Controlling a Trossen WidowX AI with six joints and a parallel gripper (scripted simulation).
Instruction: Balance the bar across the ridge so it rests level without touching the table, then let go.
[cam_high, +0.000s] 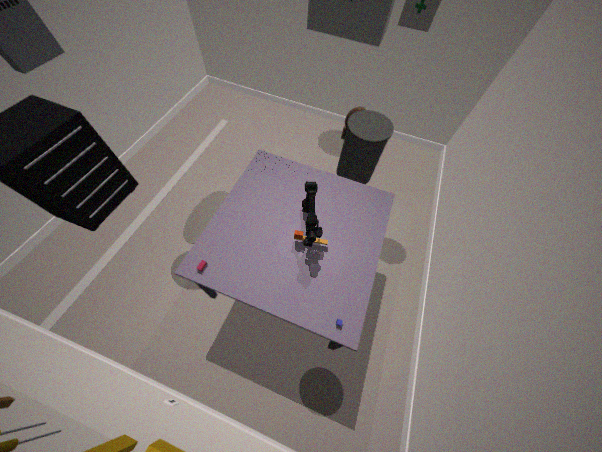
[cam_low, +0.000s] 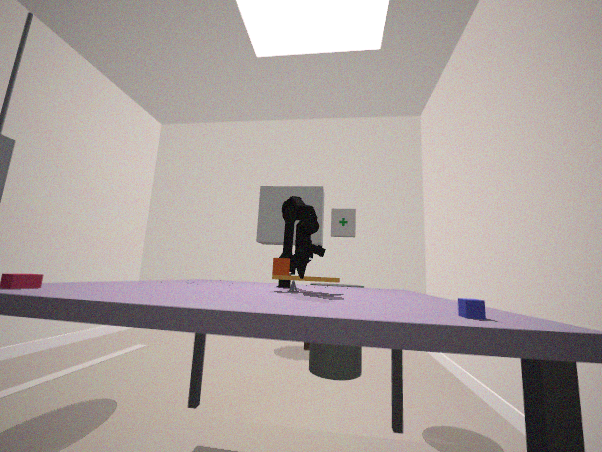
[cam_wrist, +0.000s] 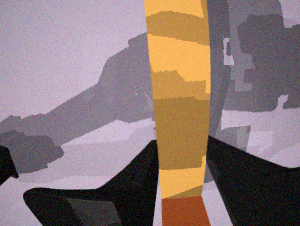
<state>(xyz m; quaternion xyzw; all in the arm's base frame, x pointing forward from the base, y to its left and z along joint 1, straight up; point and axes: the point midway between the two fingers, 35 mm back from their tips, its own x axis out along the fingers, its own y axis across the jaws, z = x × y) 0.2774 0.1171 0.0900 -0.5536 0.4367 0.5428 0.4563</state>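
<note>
the pincer (cam_low: 301, 274) was pinching the bar (cam_low: 320, 279), its fingers closed from both sides onto the yellow strip close to the orange block (cam_low: 281, 266) fixed at one end. that off-centre hold was probably deliberate: the block would make that end the heavier one, so the balance point should lie near it rather than at the bar's middle. in the exterior view the bar looked about level and lifted off the worktop (cam_low: 150, 295), with the small grey ridge (cam_low: 293, 287) directly beneath the pincer. whether the bar already touched the ridge's crest could not be told from these views. the wrist view only showed the strip running straight away from the pincer, with dark shadows of the arm crossing it and the surface below.

the worktop was pale lilac and matte. well away from the pincer, a red block (cam_low: 21, 281) and a blue block (cam_low: 471, 308) sat near two of its corners. farther off, behind the arm, stood a dark round bin (cam_high: 364, 145), and a black drawer cabinet (cam_high: 55, 160) stood off to one side against a plain wall.
</note>
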